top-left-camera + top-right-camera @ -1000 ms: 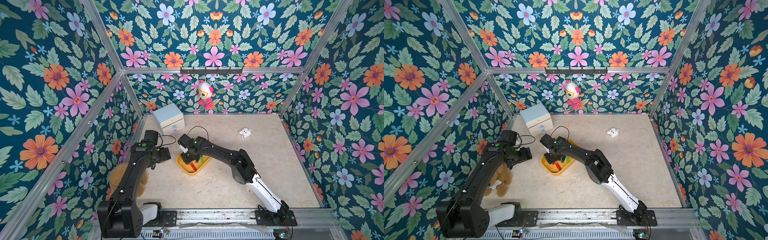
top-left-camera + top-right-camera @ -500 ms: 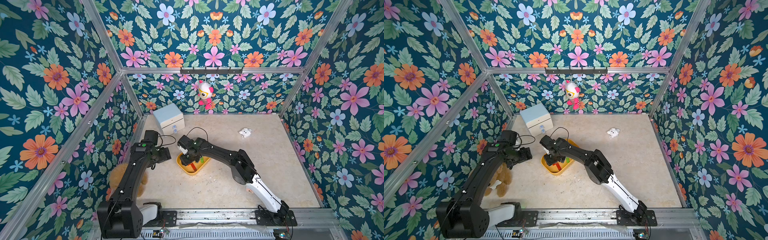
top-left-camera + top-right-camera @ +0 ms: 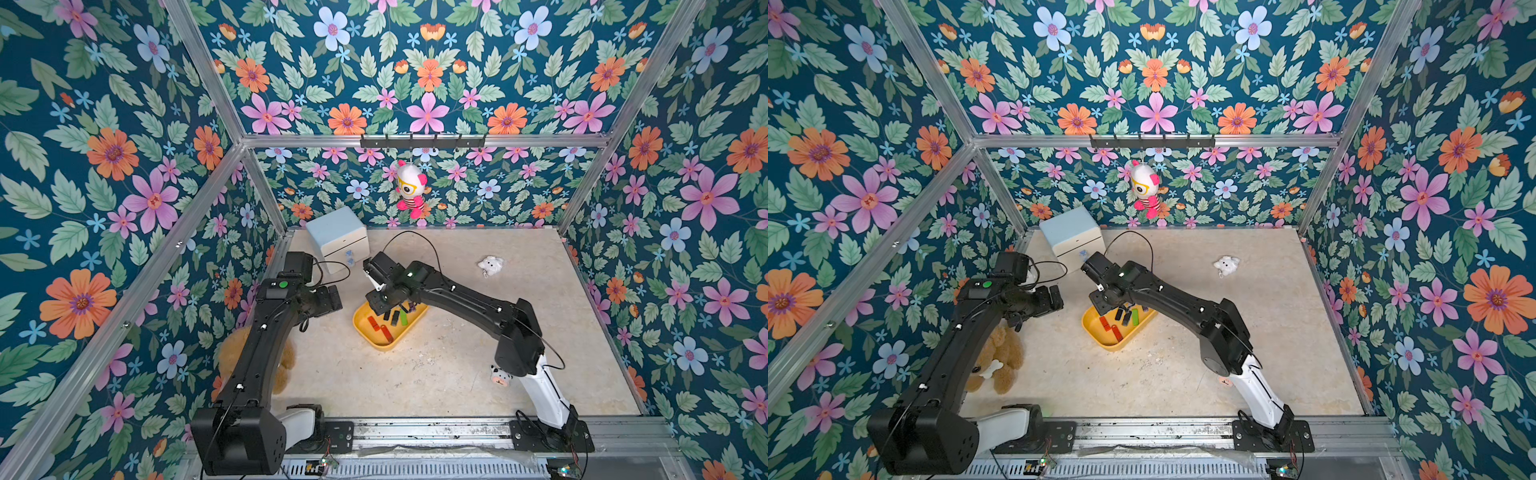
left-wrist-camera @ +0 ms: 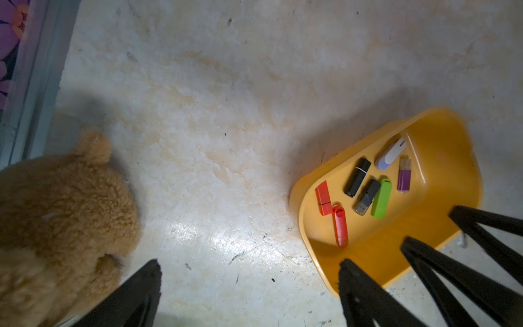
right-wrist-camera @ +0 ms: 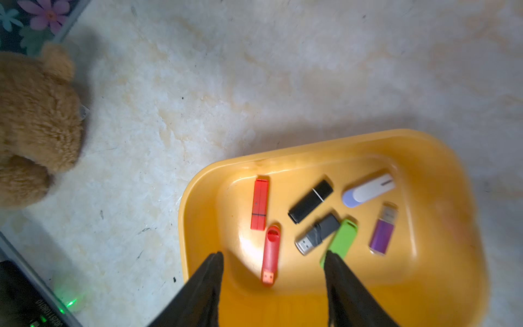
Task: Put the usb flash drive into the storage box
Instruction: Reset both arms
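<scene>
Box: a yellow box (image 3: 356,323) is set mid-table between the two arms; its rim (image 5: 311,147) is seen close up in the right wrist view.
Drives: seven are counted on the box floor and none on the table (image 4: 226,113), so the task is judged all but done.
Right gripper: the right gripper (image 5: 273,254) is held over the box with its jaws spread and nothing pinched. The red round drive (image 5: 271,240) lies flat below the gap, and the green drive (image 5: 343,237) lies just beside one finger.
Left gripper: the left gripper (image 4: 249,263) is held over bare table beside the box, jaws spread wide and empty.
Handling: each drive is judged light, stiff and smooth-shelled, so easily slid or flicked away.
Hold: a pinch across the narrow sides at mid-body is advised, not on a cap, and not on the bare plug of the grey drive (image 5: 318,233).
Risk: the grey and green drives appear to touch, so one could be dragged along with the other.
Wrist views only: colours, caps and plugs can be told apart. The fingers of both grippers are shown in the left wrist view, with a teddy (image 4: 56,203) off to the side.
Top views only: a cabinet (image 3: 338,232), a hanging doll (image 3: 409,187), a white plush (image 3: 491,265) and a cow toy (image 3: 500,375) are shown. There the drives are mere slivers, partly hidden by the right arm.
</scene>
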`<state>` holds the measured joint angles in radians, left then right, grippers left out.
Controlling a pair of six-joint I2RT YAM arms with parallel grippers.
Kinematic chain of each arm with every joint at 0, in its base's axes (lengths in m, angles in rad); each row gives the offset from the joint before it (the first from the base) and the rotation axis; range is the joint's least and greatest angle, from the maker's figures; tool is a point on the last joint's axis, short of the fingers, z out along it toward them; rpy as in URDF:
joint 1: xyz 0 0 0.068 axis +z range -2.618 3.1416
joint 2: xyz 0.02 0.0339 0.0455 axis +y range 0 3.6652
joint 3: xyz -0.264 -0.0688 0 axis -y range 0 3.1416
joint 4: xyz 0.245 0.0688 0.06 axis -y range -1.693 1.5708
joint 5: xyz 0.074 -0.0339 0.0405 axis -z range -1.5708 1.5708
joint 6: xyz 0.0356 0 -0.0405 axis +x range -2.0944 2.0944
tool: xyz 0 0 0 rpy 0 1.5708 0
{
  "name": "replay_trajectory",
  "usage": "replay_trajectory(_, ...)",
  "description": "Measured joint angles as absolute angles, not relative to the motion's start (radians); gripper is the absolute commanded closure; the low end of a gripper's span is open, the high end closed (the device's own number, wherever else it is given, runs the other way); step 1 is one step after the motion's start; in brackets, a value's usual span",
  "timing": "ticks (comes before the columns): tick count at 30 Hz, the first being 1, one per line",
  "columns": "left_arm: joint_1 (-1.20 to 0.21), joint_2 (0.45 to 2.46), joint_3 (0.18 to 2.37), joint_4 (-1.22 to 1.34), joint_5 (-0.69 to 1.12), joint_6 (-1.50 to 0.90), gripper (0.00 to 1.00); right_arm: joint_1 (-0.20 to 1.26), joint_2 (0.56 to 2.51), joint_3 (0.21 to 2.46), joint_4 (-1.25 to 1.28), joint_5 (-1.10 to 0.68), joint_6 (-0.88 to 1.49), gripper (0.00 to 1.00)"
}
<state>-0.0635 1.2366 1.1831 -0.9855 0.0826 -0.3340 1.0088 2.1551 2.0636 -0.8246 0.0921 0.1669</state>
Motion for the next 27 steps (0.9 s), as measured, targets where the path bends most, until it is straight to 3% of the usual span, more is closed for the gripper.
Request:
replay_trajectory(1,-0.064,1.245,1.203,-0.983,0.075,-0.327,0.0,1.009,2.105,2.024,-0.822,0.116,0.167,0.06)
replay_trajectory(2,-0.064,1.253,1.222,-0.977,0.067,-0.311,0.01,1.009,2.052,1.982,-0.815,0.141,0.17,0.01)
replay_trajectory(6,-0.063,1.242,1.213,-0.875,-0.001,-0.277,0.01,1.008,1.828,1.777,-0.788,0.247,0.176,0.01)
replay_trajectory(10,-0.061,1.164,1.04,-0.672,-0.049,-0.218,0.01,0.976,1.575,1.535,-0.775,0.352,0.206,0.01)
replay_trajectory(16,-0.061,1.056,0.66,-0.192,-0.113,-0.178,0.01,0.686,1.21,1.195,-0.712,0.389,0.289,0.01)
replay_trajectory(20,-0.061,1.105,0.503,0.119,-0.201,-0.149,0.0,0.531,1.01,0.968,-0.589,0.418,0.301,0.01)
replay_trajectory(27,-0.06,1.28,0.26,0.694,-0.27,-0.059,0.01,0.49,0.901,0.598,-0.186,0.63,0.13,0.01)
